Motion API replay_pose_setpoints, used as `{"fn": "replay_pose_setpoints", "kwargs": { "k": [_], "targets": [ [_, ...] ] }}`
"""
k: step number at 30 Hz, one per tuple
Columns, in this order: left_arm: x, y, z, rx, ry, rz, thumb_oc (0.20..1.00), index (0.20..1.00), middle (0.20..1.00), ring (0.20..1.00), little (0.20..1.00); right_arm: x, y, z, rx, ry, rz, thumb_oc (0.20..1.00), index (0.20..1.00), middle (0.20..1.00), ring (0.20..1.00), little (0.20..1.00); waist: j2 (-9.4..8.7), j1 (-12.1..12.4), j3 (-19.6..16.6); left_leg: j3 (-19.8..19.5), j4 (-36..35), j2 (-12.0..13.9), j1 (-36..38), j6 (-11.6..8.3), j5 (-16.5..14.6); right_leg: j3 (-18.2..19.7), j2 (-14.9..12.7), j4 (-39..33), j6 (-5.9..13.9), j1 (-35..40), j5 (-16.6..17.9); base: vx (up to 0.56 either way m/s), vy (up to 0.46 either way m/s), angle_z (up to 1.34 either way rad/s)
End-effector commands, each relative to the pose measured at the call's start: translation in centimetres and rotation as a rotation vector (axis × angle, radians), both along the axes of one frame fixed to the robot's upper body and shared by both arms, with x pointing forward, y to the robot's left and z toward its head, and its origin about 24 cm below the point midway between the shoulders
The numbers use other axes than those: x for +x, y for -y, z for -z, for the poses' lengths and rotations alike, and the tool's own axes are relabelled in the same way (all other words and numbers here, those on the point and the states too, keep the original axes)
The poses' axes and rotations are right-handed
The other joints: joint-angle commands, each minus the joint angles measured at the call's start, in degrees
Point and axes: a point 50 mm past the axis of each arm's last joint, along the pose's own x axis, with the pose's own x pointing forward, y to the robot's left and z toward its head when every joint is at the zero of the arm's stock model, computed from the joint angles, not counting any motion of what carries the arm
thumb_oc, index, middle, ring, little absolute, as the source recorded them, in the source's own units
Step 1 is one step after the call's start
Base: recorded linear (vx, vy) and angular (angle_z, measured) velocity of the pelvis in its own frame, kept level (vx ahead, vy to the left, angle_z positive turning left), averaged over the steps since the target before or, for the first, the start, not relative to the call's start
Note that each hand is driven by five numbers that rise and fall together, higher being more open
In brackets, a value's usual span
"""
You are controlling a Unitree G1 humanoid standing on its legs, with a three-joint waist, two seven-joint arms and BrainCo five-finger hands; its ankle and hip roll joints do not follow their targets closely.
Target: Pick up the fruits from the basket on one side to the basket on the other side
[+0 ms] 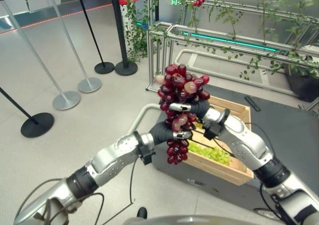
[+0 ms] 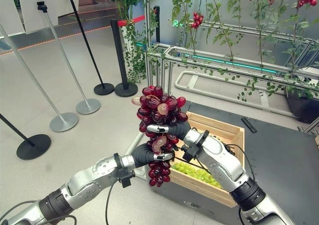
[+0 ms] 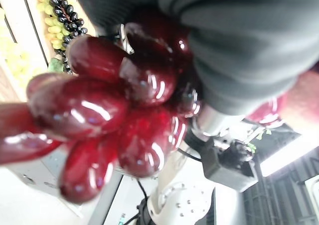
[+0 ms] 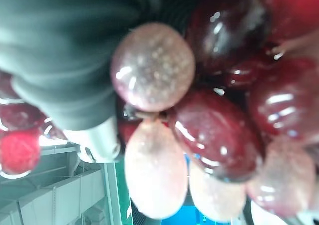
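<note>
We see a large bunch of glossy dark red grapes held in the air above the near left corner of an open light wooden crate, with both hands on it. Our left hand curls its fingers round the lower half, and our right hand wraps the upper half. Green grapes lie inside the crate.

Two silver-grey jointed arms are showing black bands at the elbows and dark ribbed covers over wrists, the left hand and right hand gleaming with silver fingers, while thin black cables are trailing along both forearms past small visible screws.
</note>
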Motion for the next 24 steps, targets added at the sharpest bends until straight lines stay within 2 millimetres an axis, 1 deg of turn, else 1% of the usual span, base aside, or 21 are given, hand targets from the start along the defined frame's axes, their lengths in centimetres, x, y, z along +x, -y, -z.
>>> {"fn": "replay_pose_setpoints", "kwargs": {
  "k": [1, 2, 3, 4, 6, 8, 10, 11, 12, 13, 14, 15, 16, 17, 18, 19, 20, 21, 22, 23, 24],
  "targets": [
    [0.9, 0.6, -2.6, -0.152, 0.085, -0.012, 0.200, 0.200, 0.200, 0.200, 0.200, -0.6, -2.2, -4.7, 0.131, 0.175, -0.127, 0.200, 0.200, 0.200, 0.200, 0.200, -2.02, -0.64, -1.69, -1.02, 5.17, -1.19, 0.50, 2.07, -8.49, -1.24, -3.33, 6.32, 4.49, -2.36, -2.27, 0.00, 0.000, 0.00],
    [0.9, -0.1, -2.3, -0.157, 0.076, -0.046, 0.200, 0.200, 0.200, 0.200, 0.200, -0.6, -2.2, -4.5, 0.130, 0.162, -0.130, 1.000, 1.000, 1.000, 1.000, 1.000, -2.20, -0.34, -1.82, -0.99, 5.79, -1.34, 0.42, 2.11, -8.80, -1.36, -3.40, 6.35, 4.55, -2.16, -2.33, 0.00, 0.000, 0.00],
    [0.9, -0.1, -2.3, -0.157, 0.076, -0.047, 0.200, 0.200, 0.200, 0.200, 0.200, -0.6, -2.2, -4.5, 0.130, 0.161, -0.130, 1.000, 1.000, 1.000, 1.000, 1.000, -2.20, -0.38, -1.86, -1.00, 5.84, -1.34, 0.38, 2.12, -8.83, -1.38, -3.40, 6.36, 4.56, -2.18, -2.34, -0.01, 0.044, -0.03],
    [0.8, -1.0, -2.0, -0.159, 0.072, -0.082, 0.200, 0.200, 0.200, 0.200, 0.200, -0.6, -2.1, -4.5, 0.129, 0.162, -0.130, 1.000, 1.000, 1.000, 1.000, 1.000, -2.34, 0.09, -1.87, -1.16, 6.26, -1.57, 0.35, 2.47, -9.08, -1.23, -3.59, 7.03, 4.69, -2.37, -2.40, 0.00, 0.029, -0.04],
    [0.8, -1.8, -1.7, -0.169, 0.064, -0.129, 0.200, 0.200, 0.200, 0.200, 0.200, -0.7, -2.0, -4.5, 0.136, 0.165, -0.125, 1.000, 1.000, 1.000, 1.000, 1.000, -2.35, 0.54, -1.82, -1.44, 6.36, -1.74, 0.33, 2.81, -9.15, -1.13, -3.92, 8.82, 4.83, -3.00, -2.72, -0.02, 0.046, -0.03],
    [0.7, -3.3, -1.6, -0.163, 0.085, -0.192, 0.200, 0.200, 0.200, 0.200, 0.200, -0.5, -1.5, -4.3, 0.155, 0.155, -0.098, 1.000, 1.000, 1.000, 1.000, 1.000, -1.92, 1.29, -1.04, -2.06, 6.48, -1.87, 0.33, 3.54, -9.01, -1.02, -4.80, 13.86, 5.15, -4.92, -3.03, -0.07, 0.065, 0.00],
    [0.7, -4.3, -1.5, -0.165, 0.091, -0.235, 0.200, 0.200, 0.200, 0.200, 0.200, -0.6, -1.1, -4.3, 0.167, 0.170, -0.070, 1.000, 1.000, 1.000, 1.000, 1.000, -1.59, 1.82, 0.32, -4.01, 8.58, -2.48, -1.01, 3.82, -8.82, 1.53, -4.35, 20.57, 5.91, -6.74, -5.44, -0.13, 0.032, 0.14],
    [1.0, -4.4, -1.8, -0.169, 0.111, -0.245, 0.200, 0.200, 0.200, 0.200, 0.200, -0.6, 0.1, -3.9, 0.162, 0.164, -0.017, 1.000, 1.000, 1.000, 1.000, 1.000, -1.91, 0.85, 0.35, -6.78, 10.84, -3.73, -3.81, 3.89, -8.35, 7.67, -1.12, 22.37, 6.23, -7.61, -6.40, -0.16, -0.017, 1.00],
    [1.4, -4.6, -1.9, -0.186, 0.119, -0.274, 0.200, 0.200, 0.200, 0.200, 0.200, -0.8, 2.3, -3.6, 0.150, 0.181, 0.072, 1.000, 1.000, 1.000, 1.000, 1.000, -2.41, -0.08, -0.28, -11.67, 12.97, -6.45, -6.80, 3.43, -7.45, 18.43, 4.52, 20.39, 5.27, -5.88, -10.28, -0.11, -0.027, 1.70],
    [1.4, -4.6, -1.9, -0.186, 0.119, -0.273, 0.200, 0.200, 0.200, 0.200, 0.200, -0.8, 2.3, -3.6, 0.149, 0.181, 0.072, 1.000, 1.000, 1.000, 1.000, 1.000, -2.34, -0.08, -0.45, -11.72, 12.88, -6.37, -6.99, 3.40, -7.31, 18.40, 4.59, 20.22, 5.26, -6.03, -10.07, -0.16, -0.103, 2.78],
    [1.6, -5.4, -2.2, -0.204, 0.145, -0.326, 0.200, 0.200, 0.200, 0.200, 0.200, -1.0, 3.1, -3.5, 0.184, 0.173, 0.091, 1.000, 1.000, 1.000, 1.000, 1.000, -2.20, 1.60, -0.80, -15.63, 12.65, -7.47, -9.53, 2.53, -5.04, 17.89, 5.16, 17.79, 2.22, -3.88, -11.60, -0.14, -0.161, 2.28],
    [1.6, -6.3, -2.3, -0.212, 0.164, -0.375, 0.200, 0.200, 0.200, 0.200, 0.200, -1.1, 3.3, -3.4, 0.203, 0.170, 0.096, 1.000, 1.000, 1.000, 1.000, 1.000, -2.11, 2.99, -0.92, -17.69, 12.64, -7.88, -10.74, 1.33, -3.73, 15.22, 5.14, 16.17, 1.45, -3.11, -12.00, -0.21, -0.227, 1.78],
    [1.4, -6.8, -2.2, -0.207, 0.156, -0.390, 0.200, 0.200, 0.200, 0.200, 0.200, -1.1, 3.5, -3.5, 0.206, 0.173, 0.104, 1.000, 1.000, 1.000, 1.000, 1.000, -1.83, 3.81, -0.75, -19.69, 12.57, -7.79, -11.83, 0.44, -2.51, 13.36, 5.41, 15.72, 1.15, -3.10, -12.60, -0.12, -0.142, 0.91],
    [1.4, -6.8, -2.2, -0.207, 0.156, -0.391, 0.200, 0.200, 0.200, 0.200, 0.200, -1.1, 3.5, -3.4, 0.207, 0.172, 0.104, 1.000, 1.000, 1.000, 1.000, 1.000, -1.85, 3.49, -0.82, -19.99, 12.57, -7.89, -11.90, 0.39, -2.47, 13.05, 5.38, 15.73, 1.12, -3.10, -12.67, -0.25, -0.193, 1.43],
    [1.4, -7.3, -2.1, -0.190, 0.159, -0.408, 0.200, 0.200, 0.200, 0.200, 0.200, -0.8, 4.0, -3.1, 0.214, 0.139, 0.128, 1.000, 1.000, 1.000, 1.000, 1.000, -0.70, 4.58, 0.34, -23.18, 11.91, -7.83, -14.12, -2.03, 0.68, 10.52, 7.26, 14.19, -0.02, -2.65, -13.32, -0.19, -0.125, 1.57],
    [1.4, -7.3, -2.2, -0.190, 0.159, -0.408, 0.200, 0.200, 0.200, 0.200, 0.200, -0.8, 4.0, -3.1, 0.213, 0.140, 0.128, 1.000, 1.000, 1.000, 1.000, 1.000, -0.53, 4.40, 0.21, -23.43, 11.71, -7.72, -14.26, -2.09, 0.94, 10.33, 7.40, 13.96, -0.01, -2.74, -13.04, -0.35, -0.152, 1.91],
    [1.4, -7.9, -2.0, -0.186, 0.157, -0.428, 0.200, 0.200, 0.200, 0.200, 0.200, -0.6, 4.3, -2.9, 0.198, 0.133, 0.142, 1.000, 1.000, 1.000, 1.000, 1.000, 0.42, 4.65, 1.30, -23.95, 10.21, -7.57, -15.18, -3.22, 1.98, 7.75, 7.84, 12.23, -0.54, -2.20, -12.81, -0.17, -0.022, 1.44],
    [1.4, -7.9, -2.0, -0.187, 0.157, -0.428, 0.200, 0.200, 0.200, 0.200, 0.200, -0.6, 4.3, -2.9, 0.198, 0.133, 0.142, 1.000, 1.000, 1.000, 1.000, 1.000, 0.60, 4.51, 1.23, -24.15, 10.08, -7.48, -15.29, -3.26, 2.19, 7.60, 7.96, 12.06, -0.51, -2.28, -12.57, -0.37, 0.047, 1.62],
    [1.6, -8.1, -2.0, -0.191, 0.165, -0.453, 0.200, 0.200, 0.200, 0.200, 0.200, -0.5, 4.7, -3.3, 0.192, 0.143, 0.153, 1.000, 1.000, 1.000, 1.000, 1.000, 0.95, 3.76, 2.54, -17.03, 11.53, -6.00, -17.48, -2.71, 0.28, 4.72, 6.75, 12.48, -0.43, -3.41, -12.38, -0.22, 0.081, 1.03],
    [1.6, -8.1, -2.0, -0.191, 0.165, -0.453, 0.200, 0.200, 0.200, 0.200, 0.200, -0.5, 4.7, -3.3, 0.192, 0.144, 0.153, 1.000, 1.000, 1.000, 1.000, 1.000, 1.06, 3.71, 2.44, -17.11, 11.59, -5.97, -17.69, -2.71, 0.35, 4.65, 6.82, 12.44, -0.40, -3.57, -12.26, -0.37, 0.114, 1.02],
    [1.8, -8.0, -1.7, -0.189, 0.162, -0.456, 0.200, 0.200, 0.200, 0.200, 0.200, -0.6, 4.7, -3.1, 0.193, 0.135, 0.156, 1.000, 1.000, 1.000, 1.000, 1.000, 0.67, 3.25, 2.77, -10.42, 14.75, -3.77, -17.78, -1.57, -1.09, 2.31, 5.36, 11.97, -0.53, -4.33, -11.31, -0.24, 0.076, 1.08]
  ]
}}
